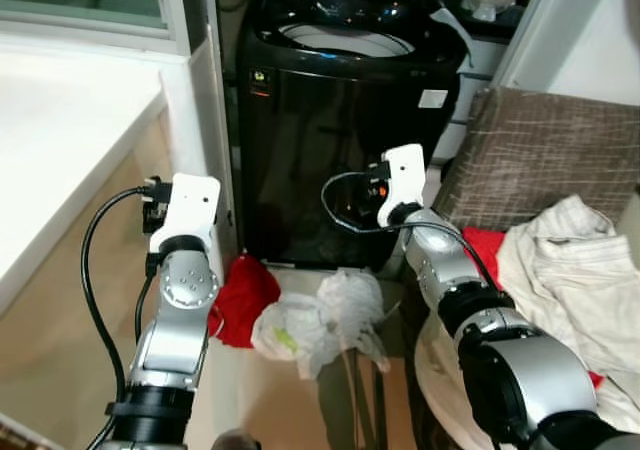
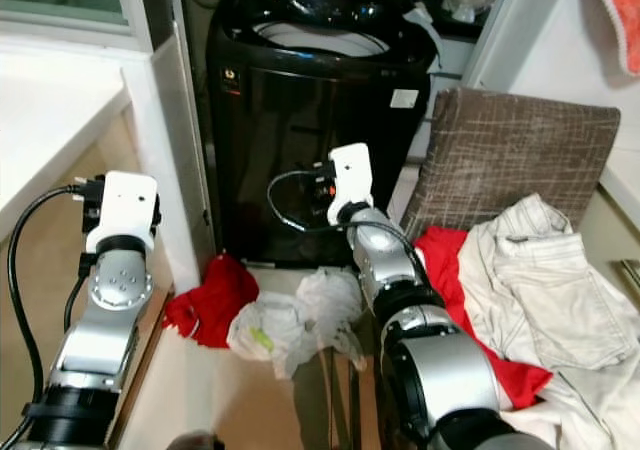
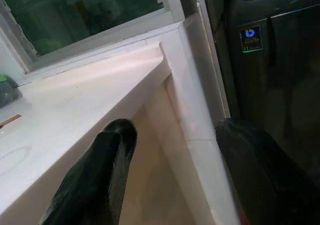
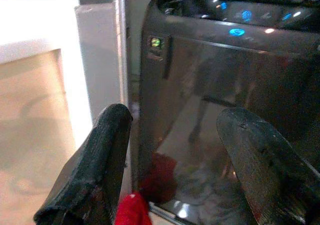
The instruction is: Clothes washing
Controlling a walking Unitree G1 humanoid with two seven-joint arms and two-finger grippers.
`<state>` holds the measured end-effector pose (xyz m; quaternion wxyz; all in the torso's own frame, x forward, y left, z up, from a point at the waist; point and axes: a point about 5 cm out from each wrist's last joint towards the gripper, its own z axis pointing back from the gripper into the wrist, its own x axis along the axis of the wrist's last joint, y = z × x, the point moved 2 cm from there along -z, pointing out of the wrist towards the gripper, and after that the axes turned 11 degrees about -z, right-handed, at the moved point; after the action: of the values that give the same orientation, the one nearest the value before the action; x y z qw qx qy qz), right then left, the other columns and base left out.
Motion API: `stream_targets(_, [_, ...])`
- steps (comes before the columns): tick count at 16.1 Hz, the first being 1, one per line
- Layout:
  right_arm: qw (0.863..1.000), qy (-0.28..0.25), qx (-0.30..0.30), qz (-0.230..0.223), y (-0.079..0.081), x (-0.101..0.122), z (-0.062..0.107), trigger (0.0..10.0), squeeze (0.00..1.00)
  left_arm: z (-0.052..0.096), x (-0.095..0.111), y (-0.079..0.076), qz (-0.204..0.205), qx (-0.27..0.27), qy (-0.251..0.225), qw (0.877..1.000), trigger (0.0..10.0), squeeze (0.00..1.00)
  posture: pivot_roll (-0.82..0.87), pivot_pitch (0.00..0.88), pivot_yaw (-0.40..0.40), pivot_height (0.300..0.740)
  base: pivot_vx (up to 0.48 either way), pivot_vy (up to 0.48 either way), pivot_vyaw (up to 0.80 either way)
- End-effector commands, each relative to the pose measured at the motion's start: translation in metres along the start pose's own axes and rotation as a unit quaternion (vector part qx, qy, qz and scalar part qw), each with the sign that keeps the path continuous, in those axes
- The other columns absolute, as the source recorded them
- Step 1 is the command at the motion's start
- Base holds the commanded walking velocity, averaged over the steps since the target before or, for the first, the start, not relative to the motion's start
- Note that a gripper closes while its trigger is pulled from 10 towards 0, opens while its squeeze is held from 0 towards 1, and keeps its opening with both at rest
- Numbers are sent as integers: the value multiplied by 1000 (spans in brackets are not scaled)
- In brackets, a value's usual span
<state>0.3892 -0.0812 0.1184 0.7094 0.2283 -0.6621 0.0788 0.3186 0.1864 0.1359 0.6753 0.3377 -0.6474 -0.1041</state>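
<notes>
A black top-loading washing machine [image 1: 340,130] stands ahead with its lid up and the white drum rim [image 1: 345,38] showing. On the floor at its base lie a red cloth [image 1: 245,295] and crumpled white plastic bags [image 1: 320,320]. A pile of cream clothes [image 1: 575,270] over a red garment [image 1: 485,242] sits at my right. My left arm [image 1: 185,270] is raised near the white pillar, and its gripper [image 3: 177,130] is open and empty. My right arm [image 1: 440,260] reaches toward the machine's front, and its gripper [image 4: 177,116] is open and empty, above the white plastic bags.
A white counter [image 1: 60,140] under a window runs along the left, ending in a white pillar [image 1: 195,120] beside the machine. A brown checked cushion [image 1: 550,160] stands upright at the right, behind the clothes pile. The floor strip before the machine is narrow.
</notes>
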Motion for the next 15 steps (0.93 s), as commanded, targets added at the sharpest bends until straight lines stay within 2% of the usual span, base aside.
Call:
stream_targets(1, [999, -24, -31, 25, -10, 10, 1, 10000, 0, 0, 7, -2, 5, -11, -12, 1000, 10000, 0, 127, 0, -81, 740, 461, 0, 0])
stream_targets(2, [996, -42, -43, 67, -11, 18, 1, 10000, 0, 0, 7, -2, 5, -10, -13, 1000, 10000, 0, 127, 0, -81, 740, 461, 0, 0])
stream_targets(3, [986, -85, -50, 136, -8, 37, -1, 10000, 0, 0, 7, -1, 2, -6, -13, 1000, 10000, 0, 127, 0, -81, 740, 461, 0, 0])
stream_targets(4, [981, -104, -48, 158, -6, 45, -2, 10000, 0, 0, 7, 0, 0, -3, -14, 1000, 10000, 0, 127, 0, -81, 740, 461, 0, 0])
stream_targets(5, [959, -171, -67, 214, -4, 74, -2, 10000, 0, -1, 6, 1, -2, 1, -12, 1000, 10000, 0, 127, 0, -81, 740, 0, 0, 0])
stream_targets(6, [938, -214, -131, 238, -21, 99, 4, 10000, 0, -1, 6, 1, -1, 0, -12, 1000, 10000, 0, 116, 0, -74, 740, 0, 0, 0])
stream_targets(7, [930, -225, -161, 241, -30, 107, 8, 10000, 0, -1, 6, 1, -1, 0, -13, 1000, 10000, 0, 114, 0, -73, 740, 0, 0, 0])
stream_targets(8, [913, -217, -246, 244, -63, 111, 21, 10000, 0, -1, 8, 0, 1, -4, -16, 1000, 10000, 0, 102, 0, -71, 740, 0, 0, 0])
stream_targets(9, [900, -188, -306, 247, -88, 102, 34, 10000, 0, -2, 9, -2, 6, -10, -20, 1000, 10000, 0, 98, 0, -71, 740, 0, 0, 0])
stream_targets(10, [889, -170, -351, 240, -106, 92, 47, 10000, 0, -4, 11, -3, 10, -18, -27, 999, 10000, 0, 98, 0, -71, 740, 0, 0, 0])
stream_targets(12, [848, -148, -445, 246, -139, 73, 82, 10000, 0, -8, 12, -4, 10, -28, -31, 999, 10000, 0, 48, 0, -41, 740, 0, 0, 0])
stream_targets(13, [841, -139, -465, 240, -145, 67, 90, 10000, 0, -9, 12, -4, 9, -31, -32, 999, 10000, 0, 35, 0, -32, 740, 0, 0, 0])
stream_targets(14, [840, -121, -476, 229, -150, 50, 103, 10000, 1000, -11, 13, -5, 6, -39, -36, 999, 10000, 0, 14, 0, -19, 740, 0, 0, 0])
stream_targets(15, [843, -116, -475, 225, -151, 44, 105, 10000, 1000, -12, 14, -6, 5, -42, -38, 998, 10000, 0, 14, 0, -19, 740, 0, 0, 0])
